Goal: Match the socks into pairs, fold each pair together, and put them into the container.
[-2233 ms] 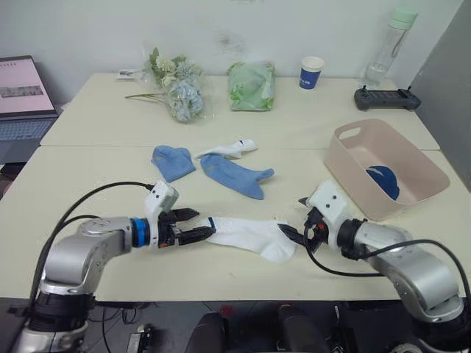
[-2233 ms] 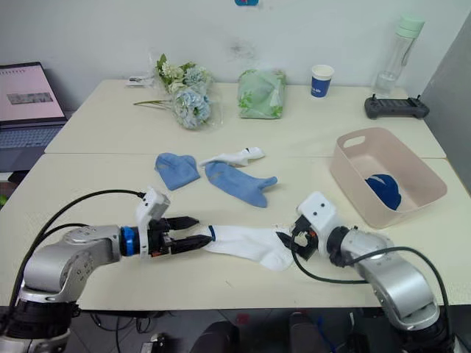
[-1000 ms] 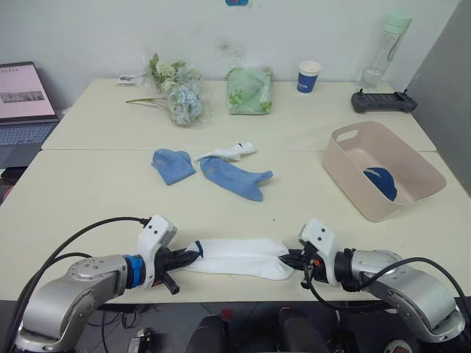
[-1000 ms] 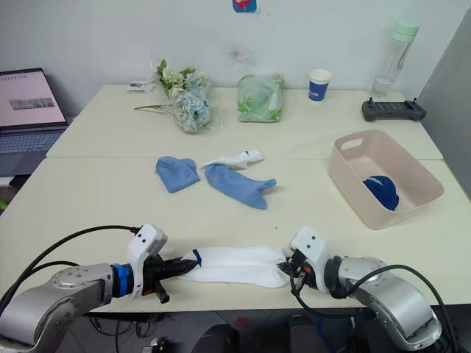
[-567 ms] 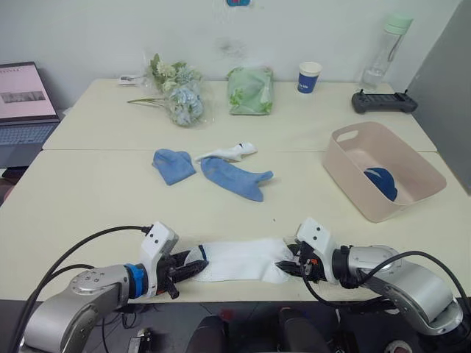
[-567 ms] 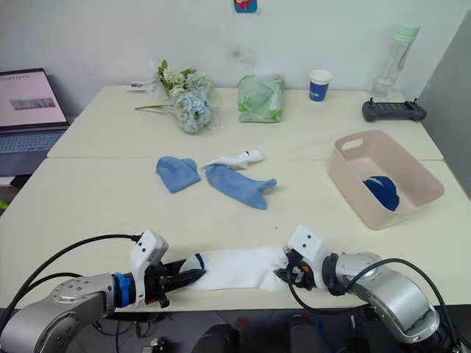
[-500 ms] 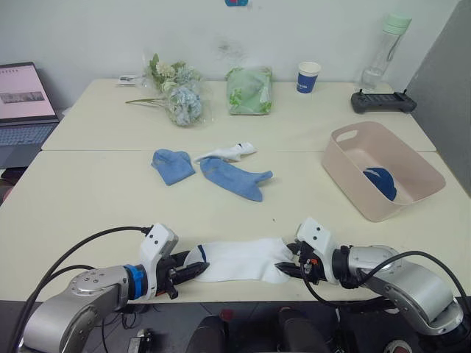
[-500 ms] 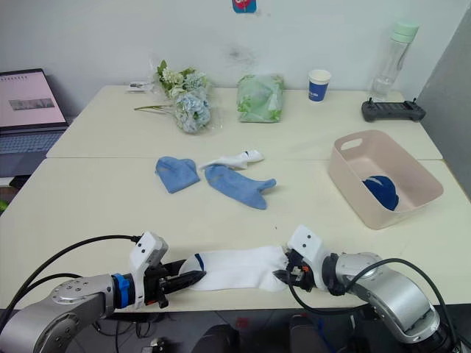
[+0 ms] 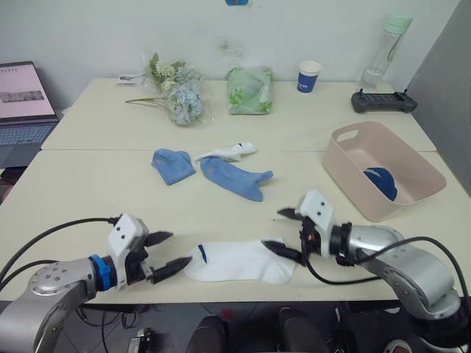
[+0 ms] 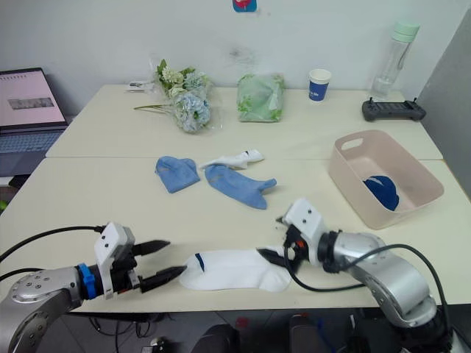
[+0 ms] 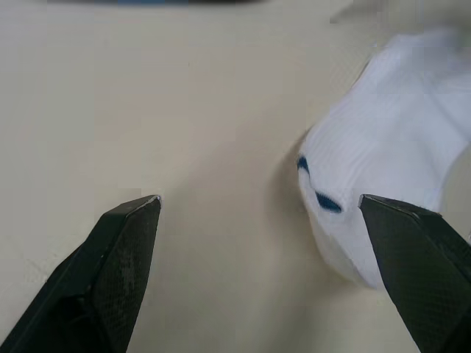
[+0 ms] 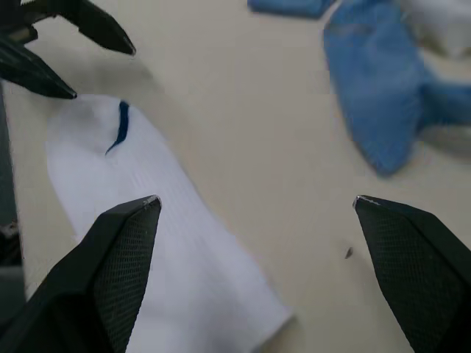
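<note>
Both claws have let go of the white sock (image 9: 239, 261) since half a second ago. Left claw (image 9: 163, 254) now spread, drawn back clear of the cuff end. Right claw (image 9: 284, 233) spread, above the toe end. Sock lies flat near the front edge of the tabletop (image 9: 88, 191): soft ribbed knit, small blue mark at cuff. Two light blue socks (image 9: 232, 176) and another white one (image 9: 228, 151) farther back. Container (image 9: 353, 158), smooth pale pink plastic with rounded corners, holds a dark blue bundle (image 9: 383, 182).

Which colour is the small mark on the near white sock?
Dark blue, clearest in the left wrist view, on the white sock.
</note>
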